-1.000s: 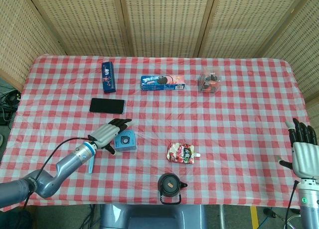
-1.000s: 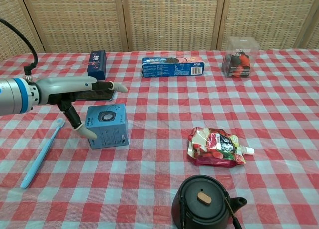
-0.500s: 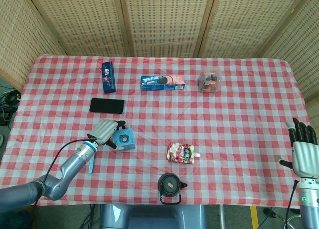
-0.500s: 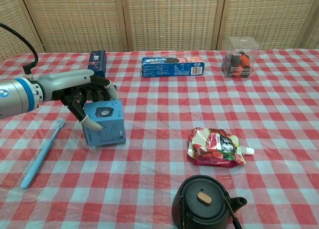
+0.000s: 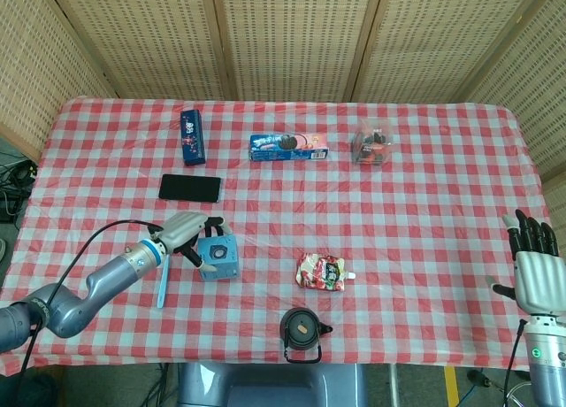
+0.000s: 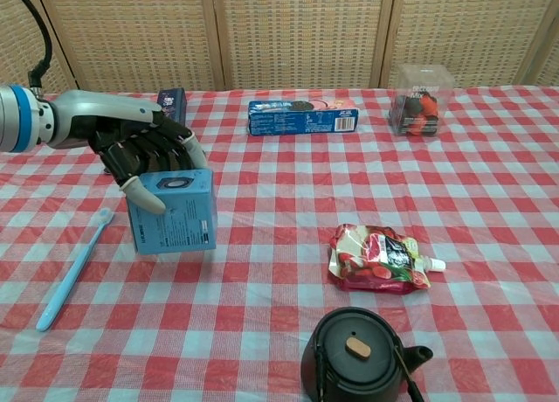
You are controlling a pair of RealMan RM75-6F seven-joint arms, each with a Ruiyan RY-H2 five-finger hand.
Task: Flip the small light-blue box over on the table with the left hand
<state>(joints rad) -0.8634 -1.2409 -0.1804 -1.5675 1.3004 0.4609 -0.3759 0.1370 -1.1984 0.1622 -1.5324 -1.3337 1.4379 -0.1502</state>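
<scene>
- The left hand is gripping the light-blue box from above (thumb on its front face), tilting it on the checked tablecloth.
- The right hand is hanging with fingers spread, holding nothing.

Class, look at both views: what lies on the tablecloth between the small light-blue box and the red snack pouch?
Nothing: between the light-blue box and the red pouch only bare checked tablecloth shows, clearest in the chest view.
</scene>
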